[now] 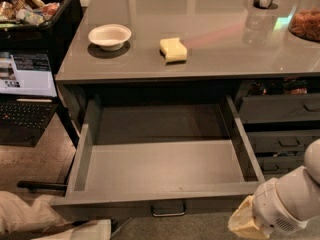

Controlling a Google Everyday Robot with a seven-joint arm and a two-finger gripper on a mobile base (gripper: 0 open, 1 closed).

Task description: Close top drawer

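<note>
- The gripper [244, 223], a tan-coloured end on a white arm [287, 206], sits at the bottom right of the view, low and just off the front right corner of the top drawer [165, 165]. Whether it is released or clenched cannot be told; it holds nothing that can be seen, and contact with the drawer front cannot be made out.
- The top drawer is pulled far out from under the counter. Its grey interior is bare, and its flat front faces the camera with a small silver loop handle [168, 210] at centre.
- To the right, shallower grey drawers [280, 110] are stacked, the uppermost slightly ajar.
- To the left, an open laptop [26, 86] stands with its screen lit.
- On the grey countertop [220, 54] above the drawer lie a yellow sponge [173, 49] and, to its left and apart from it, a white bowl [109, 35].
- Farther back, a black bin of packaged snacks [35, 6] sits at the left, and a clear jar [305, 18] with orange-brown contents at the right edge.
</note>
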